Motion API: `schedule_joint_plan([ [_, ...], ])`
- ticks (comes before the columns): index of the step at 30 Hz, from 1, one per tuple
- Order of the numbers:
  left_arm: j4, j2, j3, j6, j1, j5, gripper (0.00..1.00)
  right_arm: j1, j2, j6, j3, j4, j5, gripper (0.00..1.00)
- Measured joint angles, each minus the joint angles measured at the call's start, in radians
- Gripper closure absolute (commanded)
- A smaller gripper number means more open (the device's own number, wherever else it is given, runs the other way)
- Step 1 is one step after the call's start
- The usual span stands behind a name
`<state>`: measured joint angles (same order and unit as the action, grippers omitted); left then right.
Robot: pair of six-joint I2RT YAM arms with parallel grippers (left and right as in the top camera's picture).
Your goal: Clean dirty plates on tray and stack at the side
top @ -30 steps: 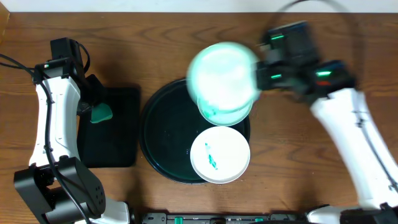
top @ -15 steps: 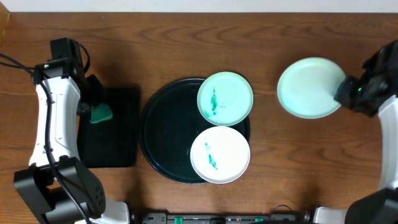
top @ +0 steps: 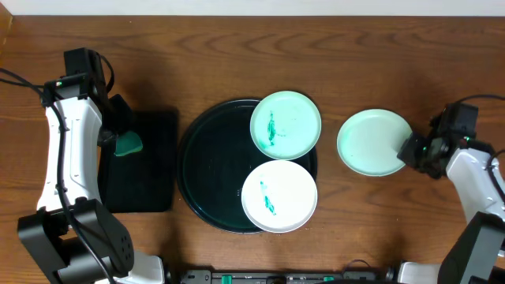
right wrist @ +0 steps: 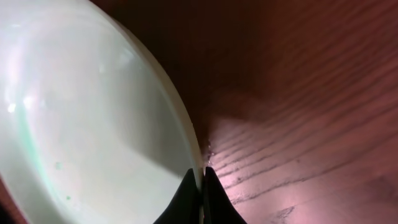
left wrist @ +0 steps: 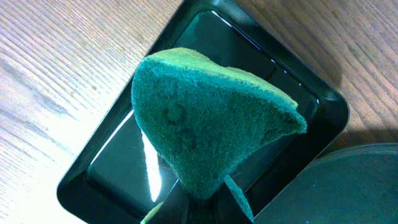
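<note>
The round dark tray [top: 207, 162] sits mid-table. Two plates lie on its right side: a mint plate [top: 286, 120] and a white plate [top: 278, 196], each with a teal smear. A third, clean mint plate [top: 371, 142] is over the wood right of the tray, low above or on it. My right gripper [top: 409, 151] is shut on its right rim, seen close in the right wrist view [right wrist: 201, 176] with the plate [right wrist: 81, 124] filling the left. My left gripper [top: 120, 142] is shut on a green sponge [left wrist: 205, 124] above the black rectangular tray [left wrist: 112, 162].
The black rectangular tray [top: 154, 170] lies left of the round tray, under my left arm. Bare wood surrounds the clean plate on the right [right wrist: 298, 93]. The round tray's rim shows in the left wrist view [left wrist: 348, 186].
My right gripper carried the clean plate from above the tray out to the right, then slightly back left and down toward the wood. The left arm has not moved.
</note>
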<state>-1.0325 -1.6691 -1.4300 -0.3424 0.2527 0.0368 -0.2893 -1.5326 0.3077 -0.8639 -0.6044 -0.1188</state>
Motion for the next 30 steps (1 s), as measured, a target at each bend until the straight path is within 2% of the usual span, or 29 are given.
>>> schedule_joint_plan([
  [5, 0.000, 0.000, 0.000, 0.000, 0.000, 0.000, 0.93, 0.000, 0.000, 0.002, 0.008, -0.002, -0.011, 0.75],
  [8, 0.002, 0.000, 0.000, 0.000, 0.000, 0.000, 0.93, 0.003, 0.000, -0.008, -0.008, -0.050, -0.032, 0.69],
  [14, 0.007, 0.000, 0.000, 0.000, 0.000, 0.000, 0.92, 0.060, -0.001, -0.052, -0.177, -0.203, -0.067, 0.68],
  [18, 0.007, 0.000, 0.000, 0.000, 0.000, 0.000, 0.93, 0.142, -0.001, -0.089, -0.272, -0.217, -0.145, 0.67],
  [25, 0.007, 0.000, 0.000, 0.000, 0.000, 0.000, 0.93, 0.332, -0.015, -0.107, -0.285, -0.222, -0.230, 0.68],
  [30, 0.008, 0.000, 0.000, 0.000, 0.000, 0.000, 0.93, 0.435, -0.097, -0.132, -0.285, -0.204, -0.245, 0.71],
])
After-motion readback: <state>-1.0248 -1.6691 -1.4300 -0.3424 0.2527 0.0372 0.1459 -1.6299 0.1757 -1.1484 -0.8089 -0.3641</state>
